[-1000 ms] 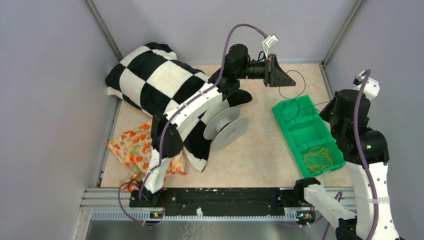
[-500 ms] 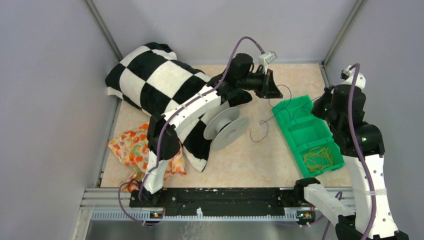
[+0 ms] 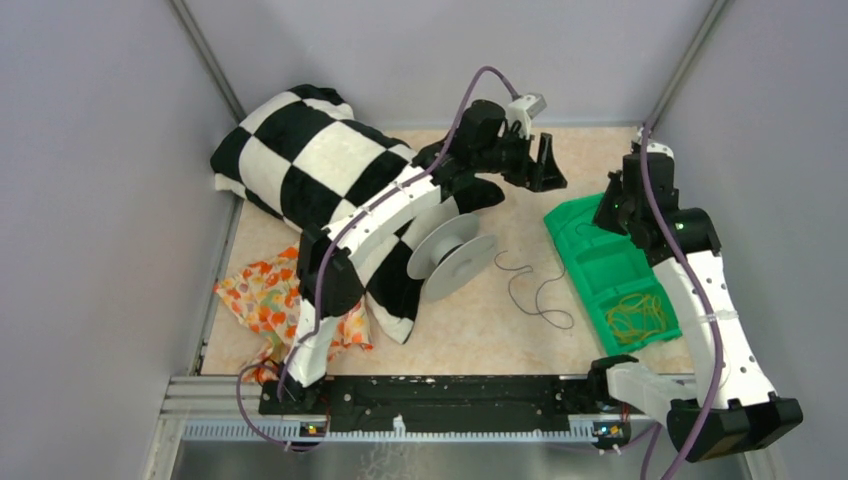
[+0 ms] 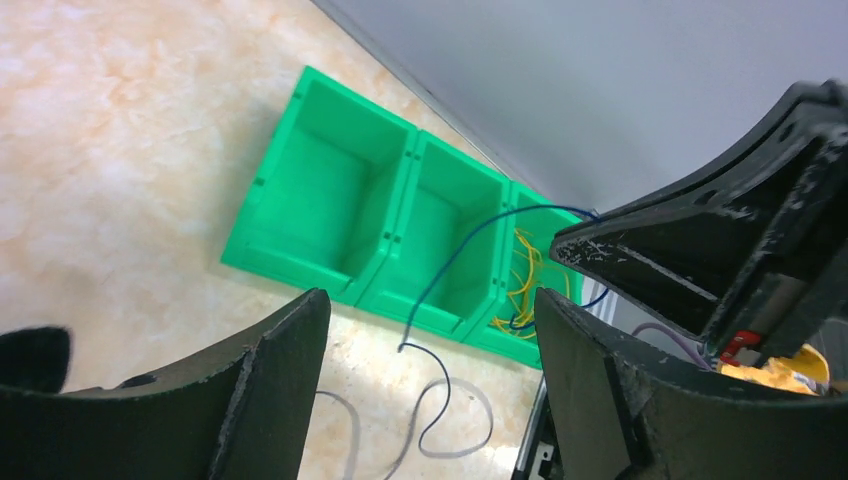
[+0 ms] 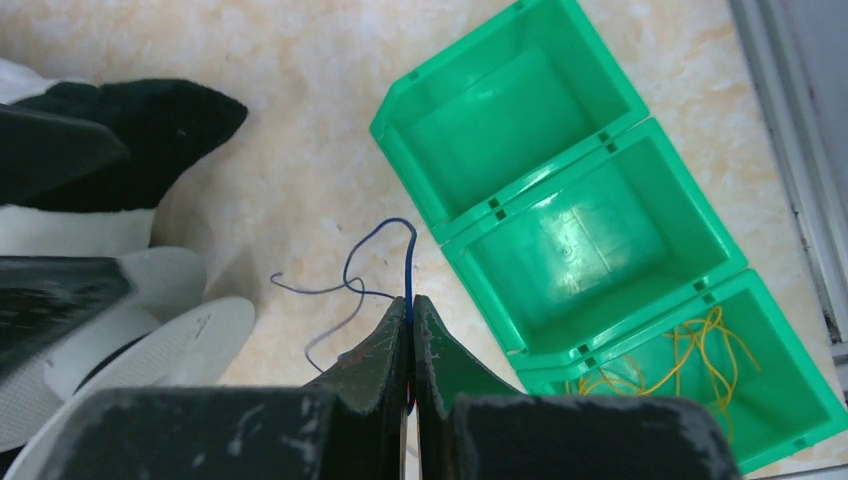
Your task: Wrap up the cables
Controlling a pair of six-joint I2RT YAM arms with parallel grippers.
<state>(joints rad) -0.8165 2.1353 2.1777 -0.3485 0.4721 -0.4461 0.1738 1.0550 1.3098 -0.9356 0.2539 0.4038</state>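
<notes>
The cable (image 3: 540, 290) is a thin dark blue wire lying in loose loops on the table between the grey spool (image 3: 455, 255) and the green tray (image 3: 600, 290). My right gripper (image 5: 410, 300) is shut on one end of it, and the wire (image 5: 409, 262) rises from the fingertips and arcs down to the table. From above, that gripper (image 3: 610, 210) hangs over the tray's far end. My left gripper (image 4: 432, 300) is open at the back of the table (image 3: 545, 165) with nothing between its fingers. The cable (image 4: 455, 260) shows beyond them.
A black-and-white checked pillow (image 3: 320, 165) lies at the back left under the left arm, and a floral cloth (image 3: 265, 295) lies nearer. The three-part tray holds a tangled yellow cable in its near compartment. Grey walls close in on three sides.
My left gripper has opened and let go of the cable, which has dropped into loops on the table. The right arm has swung left over the tray's far end, still gripping the wire.
</notes>
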